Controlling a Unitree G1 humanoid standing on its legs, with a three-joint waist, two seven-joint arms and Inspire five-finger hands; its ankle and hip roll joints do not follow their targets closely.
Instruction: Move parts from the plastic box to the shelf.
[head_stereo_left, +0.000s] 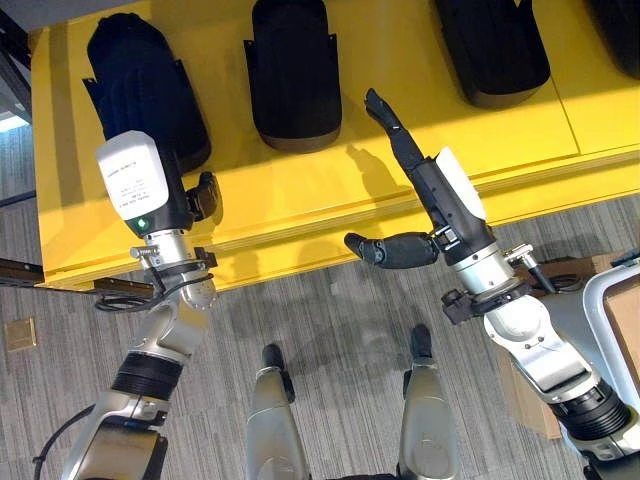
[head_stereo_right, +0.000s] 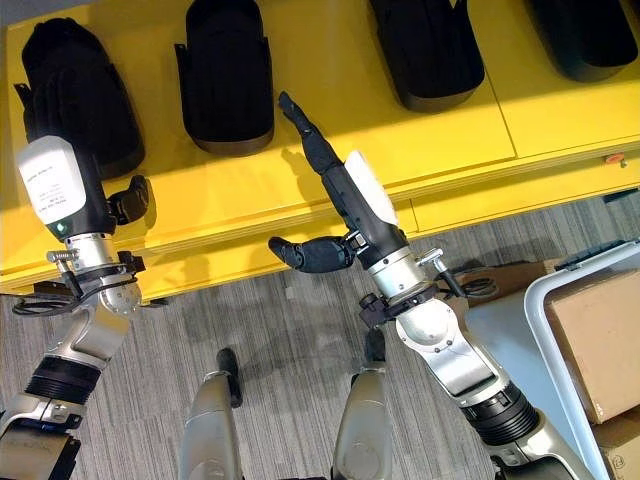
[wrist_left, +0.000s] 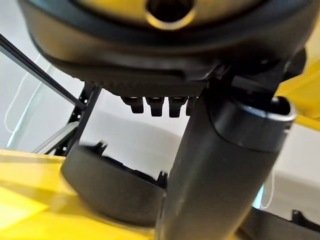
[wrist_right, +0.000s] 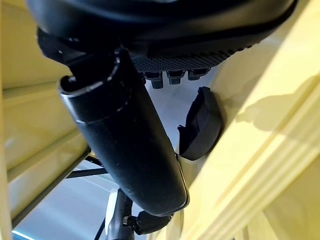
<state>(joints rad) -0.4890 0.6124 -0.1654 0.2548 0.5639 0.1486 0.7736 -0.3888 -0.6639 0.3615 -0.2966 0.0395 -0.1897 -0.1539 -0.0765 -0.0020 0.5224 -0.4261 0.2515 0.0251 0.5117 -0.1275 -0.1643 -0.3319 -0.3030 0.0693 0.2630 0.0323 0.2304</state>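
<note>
I see four black, rounded moulded parts lying in a row on the flat yellow shelf (head_stereo_left: 330, 190) — the leftmost part (head_stereo_left: 140, 85) at about eleven o'clock, the second part (head_stereo_left: 293, 70) at twelve, and two more running off toward one and two. Each lies with its long axis pointing away from me, across the shelf's depth. My right hand (head_stereo_left: 425, 185) reaches over the shelf's front edge, fingers (head_stereo_left: 385, 112) straight and empty, thumb spread wide; the second part sits at ten o'clock from those fingertips, just beside them but apart. My left hand (head_stereo_left: 150, 195) is by the leftmost part, and I cannot tell how its fingers sit. A pale plastic box (head_stereo_right: 545, 300) holding a brown carton shows at four o'clock, nearer the right arm — I judge that arm suits the next fetch.
</note>
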